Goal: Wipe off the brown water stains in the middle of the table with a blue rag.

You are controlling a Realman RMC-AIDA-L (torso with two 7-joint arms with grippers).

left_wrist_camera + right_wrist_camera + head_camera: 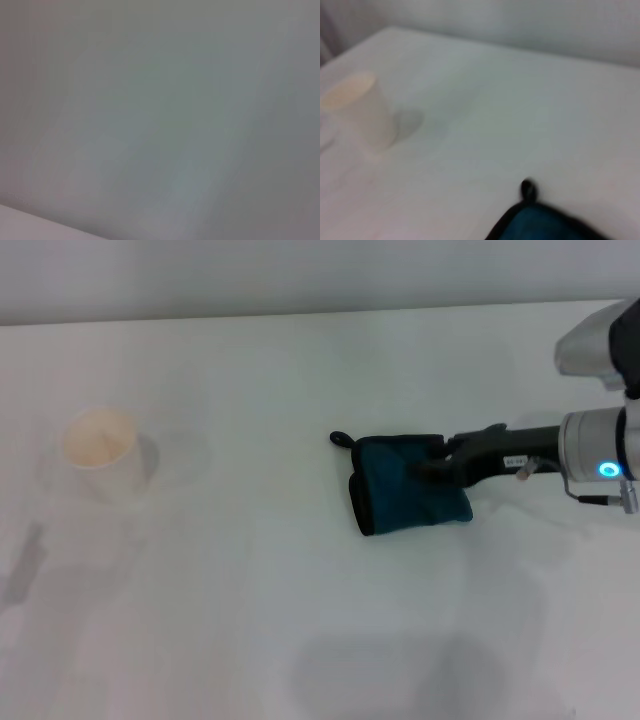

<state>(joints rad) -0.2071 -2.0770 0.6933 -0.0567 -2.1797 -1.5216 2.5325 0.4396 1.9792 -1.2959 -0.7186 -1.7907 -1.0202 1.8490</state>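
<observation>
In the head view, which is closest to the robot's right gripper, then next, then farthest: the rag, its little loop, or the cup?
1. Blue rag, right under the right gripper, near the table's middle.
2. Loop, at the rag's far corner, toward the robot's left.
3. Cup, far on the left side.

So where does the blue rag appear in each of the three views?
Head view: the blue rag lies right of centre on the table, with the right tool on it.
Left wrist view: not in it.
Right wrist view: only its looped corner, at the bottom edge.
Shared landmark: the paper cup.
</observation>
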